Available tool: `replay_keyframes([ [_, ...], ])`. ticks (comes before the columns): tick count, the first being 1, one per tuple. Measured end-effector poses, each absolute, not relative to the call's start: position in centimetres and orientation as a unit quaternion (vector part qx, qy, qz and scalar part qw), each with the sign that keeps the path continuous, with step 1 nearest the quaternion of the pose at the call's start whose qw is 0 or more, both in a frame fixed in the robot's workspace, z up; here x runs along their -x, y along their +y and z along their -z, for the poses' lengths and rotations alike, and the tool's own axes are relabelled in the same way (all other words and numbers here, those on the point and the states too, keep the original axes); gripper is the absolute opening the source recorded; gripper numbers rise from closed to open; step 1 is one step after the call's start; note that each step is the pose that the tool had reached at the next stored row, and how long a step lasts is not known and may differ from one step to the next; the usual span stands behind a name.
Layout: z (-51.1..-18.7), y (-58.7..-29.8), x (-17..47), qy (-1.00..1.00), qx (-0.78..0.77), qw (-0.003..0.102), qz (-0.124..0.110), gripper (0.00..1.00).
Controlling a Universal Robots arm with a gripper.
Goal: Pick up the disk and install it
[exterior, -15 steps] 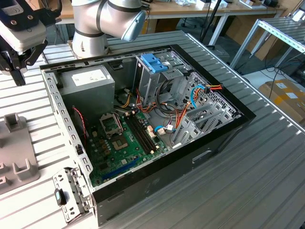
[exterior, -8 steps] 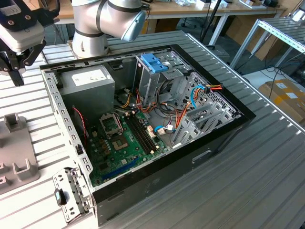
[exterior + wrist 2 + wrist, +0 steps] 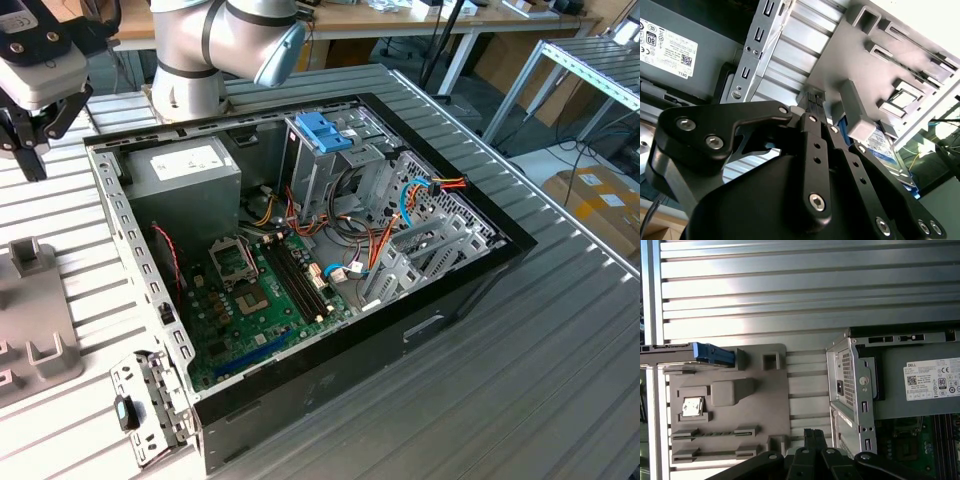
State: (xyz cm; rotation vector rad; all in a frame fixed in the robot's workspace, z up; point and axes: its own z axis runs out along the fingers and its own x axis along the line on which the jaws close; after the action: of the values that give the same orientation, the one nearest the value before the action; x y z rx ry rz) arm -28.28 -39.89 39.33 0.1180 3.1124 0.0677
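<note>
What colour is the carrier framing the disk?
Bright blue. The disk shows it best in the first wrist view, at the grey fixture plate.

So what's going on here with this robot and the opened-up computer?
A robot arm is working beside the open computer case. Its gripper hangs shut and empty over a grey holder plate next to the case. The disk, framed in blue, rests on edge at the plate's border, not yet picked up, with nothing touching it.
</note>
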Motion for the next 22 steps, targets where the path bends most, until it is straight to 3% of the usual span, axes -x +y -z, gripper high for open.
replay_keyframes([
  [22,-39.33,-39.89,29.12,0.999,-0.038,0.013,-0.022,0.11],
])
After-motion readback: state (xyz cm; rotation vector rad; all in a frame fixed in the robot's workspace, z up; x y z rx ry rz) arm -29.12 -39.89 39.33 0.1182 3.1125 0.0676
